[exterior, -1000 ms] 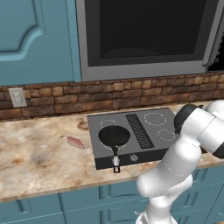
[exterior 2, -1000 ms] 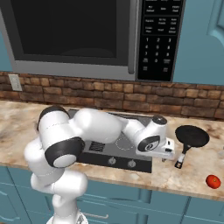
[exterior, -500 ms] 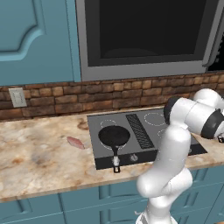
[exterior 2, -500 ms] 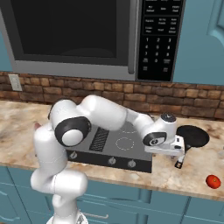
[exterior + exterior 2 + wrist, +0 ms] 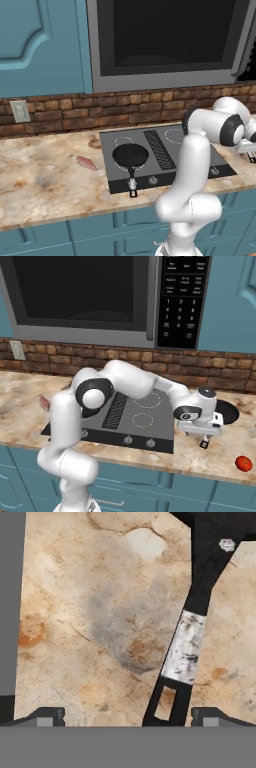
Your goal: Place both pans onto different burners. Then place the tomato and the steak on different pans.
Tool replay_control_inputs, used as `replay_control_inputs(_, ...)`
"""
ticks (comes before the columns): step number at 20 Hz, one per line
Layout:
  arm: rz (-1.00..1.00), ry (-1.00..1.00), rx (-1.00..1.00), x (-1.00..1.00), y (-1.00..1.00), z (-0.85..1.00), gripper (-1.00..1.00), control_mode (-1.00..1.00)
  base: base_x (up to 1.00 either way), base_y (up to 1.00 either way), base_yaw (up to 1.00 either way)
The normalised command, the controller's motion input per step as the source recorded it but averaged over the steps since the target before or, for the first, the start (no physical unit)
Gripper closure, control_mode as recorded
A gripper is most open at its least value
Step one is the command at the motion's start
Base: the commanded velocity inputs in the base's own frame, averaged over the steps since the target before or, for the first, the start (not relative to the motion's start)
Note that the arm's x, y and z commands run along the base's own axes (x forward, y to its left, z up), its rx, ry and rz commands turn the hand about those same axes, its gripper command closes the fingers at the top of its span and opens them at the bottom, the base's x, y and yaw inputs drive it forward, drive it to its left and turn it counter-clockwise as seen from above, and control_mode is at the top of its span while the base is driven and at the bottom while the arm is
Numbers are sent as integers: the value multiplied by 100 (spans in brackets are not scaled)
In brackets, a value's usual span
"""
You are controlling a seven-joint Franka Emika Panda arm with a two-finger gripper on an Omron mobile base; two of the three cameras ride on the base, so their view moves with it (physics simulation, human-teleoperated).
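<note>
Gripper (image 5: 128, 714): fingers spread apart, holding nothing; hovers over the counter to the right of the cooktop, pointing down at the handle of the second pan.
Fingertips (image 5: 45, 716): one on each side of the hand view's lower edge; the handle's end lies between them, closer to the right-hand tip.
Second pan (image 5: 223, 411): on the counter (image 5: 100, 612) right of the cooktop, not on a burner; its bowl sits just beyond the gripper, partly hidden by the wrist in the right base view. Its handle (image 5: 192, 624) runs from the bowl toward the gripper, black with a pale band and a slotted end.
First pan (image 5: 130, 155): well to the gripper's left, on the front left burner of the cooktop (image 5: 165, 160), handle pointing to the counter's front edge.
Free burners (image 5: 143, 419): white rings on the right half of the cooktop, between the first pan and the gripper.
Tomato (image 5: 243, 463): on the counter near the front edge, right of and nearer than the gripper, apart from it.
Steak (image 5: 86, 162): on the counter left of the cooktop, far to the gripper's left.
</note>
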Motion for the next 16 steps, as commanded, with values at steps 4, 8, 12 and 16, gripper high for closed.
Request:
replay_control_inputs(4,0,0,1,5,-25,0,-100,-100,0,0,0)
replay_control_inputs(8,0,0,0,0,-13,0,-100,-100,0,0,0)
replay_control_inputs(12,0,0,0,0,-1,-10,-100,-100,0,0,0)
replay_control_inputs(16,0,0,0,0,0,-22,-100,-100,0,0,0)
